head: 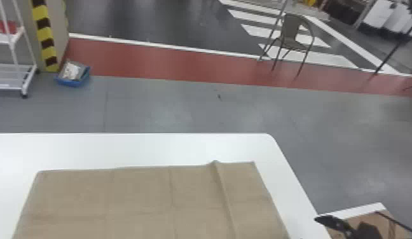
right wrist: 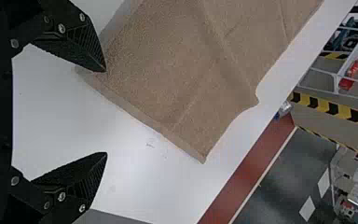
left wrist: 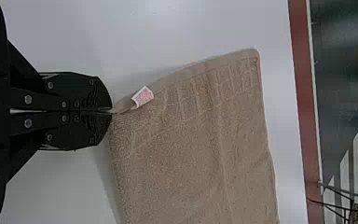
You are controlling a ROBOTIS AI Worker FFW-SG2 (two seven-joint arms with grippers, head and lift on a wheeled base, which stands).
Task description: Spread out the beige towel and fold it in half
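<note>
A towel (head: 141,197) lies on a table (head: 119,149) as a chair (head: 292,38) stands behind the table to the right, with a rack (head: 8,76) and a basket (head: 72,83) on the floor (head: 195,111) behind the table to the left.

Towel (head: 135,197) beige, its tag (left wrist: 143,96) white with pink print; table (head: 119,149) plain white. The grey floor (head: 189,108) bears a brick-red band (head: 151,62) edged in white. The corner guard (head: 44,35) alternates yellow and black (chevrons, in the right wrist view).
</note>
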